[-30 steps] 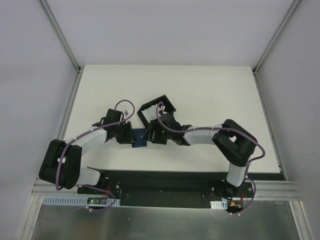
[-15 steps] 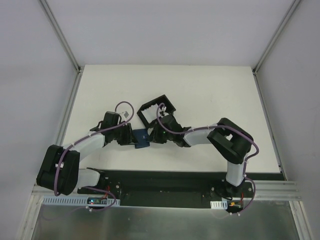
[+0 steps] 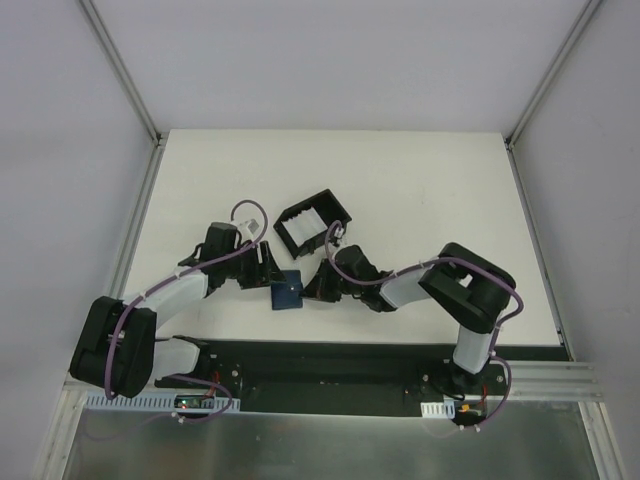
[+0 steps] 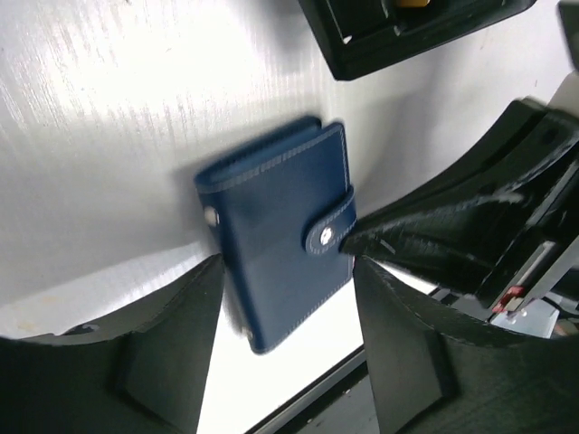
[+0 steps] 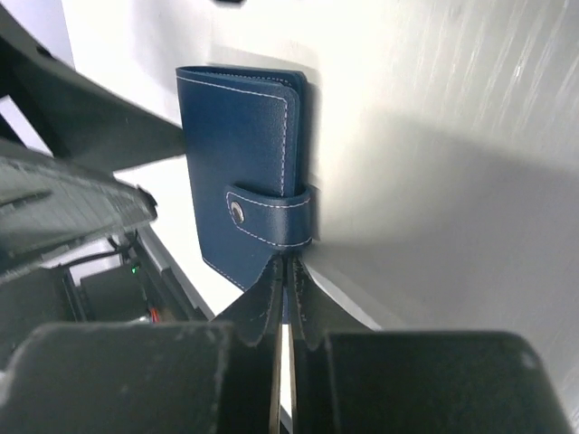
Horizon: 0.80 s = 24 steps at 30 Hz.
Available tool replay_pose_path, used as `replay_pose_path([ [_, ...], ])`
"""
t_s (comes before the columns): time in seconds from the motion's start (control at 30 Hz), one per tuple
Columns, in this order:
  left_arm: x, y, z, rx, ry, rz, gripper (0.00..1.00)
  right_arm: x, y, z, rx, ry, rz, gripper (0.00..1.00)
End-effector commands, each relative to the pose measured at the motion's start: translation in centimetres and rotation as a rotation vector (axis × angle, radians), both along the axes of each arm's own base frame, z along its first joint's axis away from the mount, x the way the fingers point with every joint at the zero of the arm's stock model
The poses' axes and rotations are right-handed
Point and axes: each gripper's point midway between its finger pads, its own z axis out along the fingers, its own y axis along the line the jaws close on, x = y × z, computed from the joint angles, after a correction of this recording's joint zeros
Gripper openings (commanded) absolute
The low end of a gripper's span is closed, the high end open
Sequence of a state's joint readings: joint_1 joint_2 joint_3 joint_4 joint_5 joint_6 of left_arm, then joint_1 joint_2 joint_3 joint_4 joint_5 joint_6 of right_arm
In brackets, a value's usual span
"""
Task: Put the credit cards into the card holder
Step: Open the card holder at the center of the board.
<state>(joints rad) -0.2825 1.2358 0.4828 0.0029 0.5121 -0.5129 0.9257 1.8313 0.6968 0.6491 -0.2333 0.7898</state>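
Subject: the card holder [image 3: 286, 294], a small navy-blue stitched folding wallet. It lies flat on the white table [image 3: 420, 200] near the near edge, between the two arms. It is folded shut, with its snap strap [image 5: 271, 217] fastened over the free edge. No credit cards show in any view. Whether they are inside cannot be told.

Relation to the end effectors: in the left wrist view the card holder's long axis runs straight away from the left gripper [image 4: 288, 280]. Its near short end sits between that gripper's fingers, which stand apart and clamp nothing. Whether either finger touches the wallet's side cannot be told. The right gripper [image 5: 286, 271] comes in from the strap side with its fingers pressed together and the wallet's edge between them. Its tips are at the strap edge. Both grippers are right at the card holder. The left alone straddles it, so in my judgement it is the better placed to seize it endwise.

The black open-sided box frame [image 3: 313, 220] stands just beyond, apart from the wallet.

Change noted: a second ago the grippers crowded over the card holder and the right arm overlapped the box frame. The right arm has since drawn back and its fingers have closed. The left fingers have parted. The card holder now lies exposed, slightly nearer the bases.
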Motion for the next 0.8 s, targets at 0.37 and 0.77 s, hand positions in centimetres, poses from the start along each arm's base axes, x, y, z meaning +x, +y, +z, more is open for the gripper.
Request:
replay_pose_path([
  [0.37,-2.8,-2.5,-2.8,-0.053,0.067,-0.039,0.64,-3.9,-3.7,-3.6,-0.017,0.123,-0.064,0.00],
  [0.77,-1.9,-3.1,-1.8,-0.038,0.018,-0.078,0.13,-3.9,-4.3,-2.8,0.004,0.060,-0.054,0.02],
])
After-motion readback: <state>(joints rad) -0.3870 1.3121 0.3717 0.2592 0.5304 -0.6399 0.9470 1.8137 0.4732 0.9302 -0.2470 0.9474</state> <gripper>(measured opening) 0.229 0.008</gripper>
